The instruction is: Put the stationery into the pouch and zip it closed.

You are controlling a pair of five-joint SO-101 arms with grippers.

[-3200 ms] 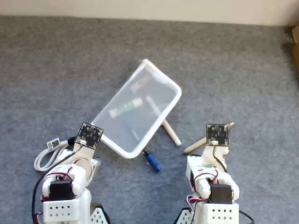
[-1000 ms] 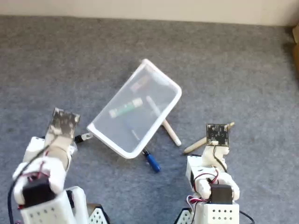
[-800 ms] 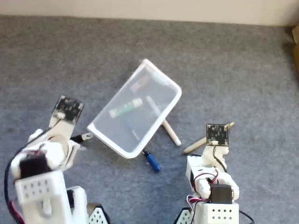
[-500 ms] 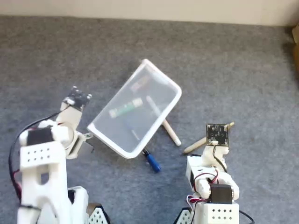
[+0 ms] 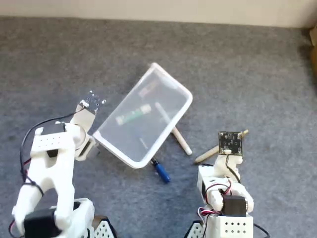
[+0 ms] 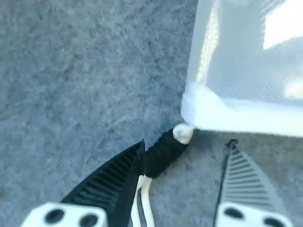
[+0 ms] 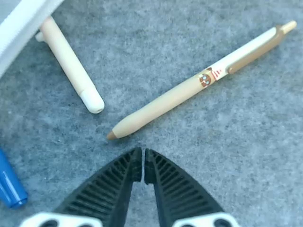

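Note:
A translucent white pouch (image 5: 143, 114) lies slantwise mid-table, with a green-labelled item and pens showing through it. Its near-left corner (image 6: 222, 109) carries a black zipper pull (image 6: 163, 151) with a white bead. My left gripper (image 6: 187, 142) is open just above that corner, and the pull lies between its fingers, against one of them. Loose on the carpet are a cream pen (image 5: 181, 140), a tan pen (image 7: 199, 90) and a blue pen (image 5: 161, 171). My right gripper (image 7: 143, 155) is shut and empty, just short of the tan pen's tip.
Grey carpet covers the table, with open room to the far left and far right. A pale wall edge runs along the back. The cream pen (image 7: 71, 66) touches the pouch's edge, and the blue pen (image 7: 9, 184) lies at the pouch's near corner.
The left arm has risen from its folded rest and swung forward to the pouch's near-left corner. The right arm, pouch and pens have not moved.

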